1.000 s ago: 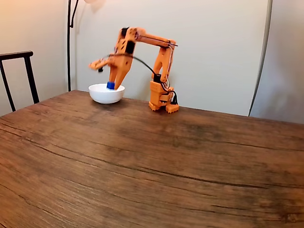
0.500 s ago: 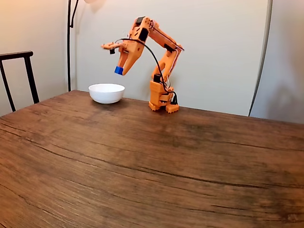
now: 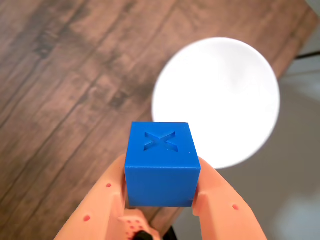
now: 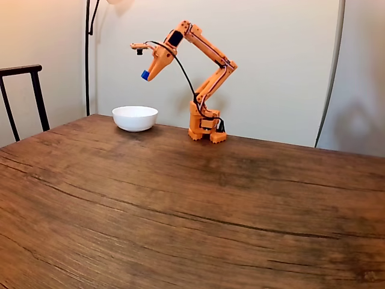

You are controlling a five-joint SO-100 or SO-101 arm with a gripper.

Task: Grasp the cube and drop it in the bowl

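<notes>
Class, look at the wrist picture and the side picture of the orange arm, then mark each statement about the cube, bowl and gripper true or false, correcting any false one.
1. The gripper holds the cube. True.
2. The cube lies inside the bowl. False: in the fixed view it is up in the air, clamped at the gripper's tip well above the bowl.
3. The cube's upper face carries an X mark. True, as the wrist view shows.
4. The bowl is black. False: it is white.
5. The bowl stands on the wooden table. True.
6. The bowl holds a red ball. False: in the wrist view its inside looks bare.
</notes>
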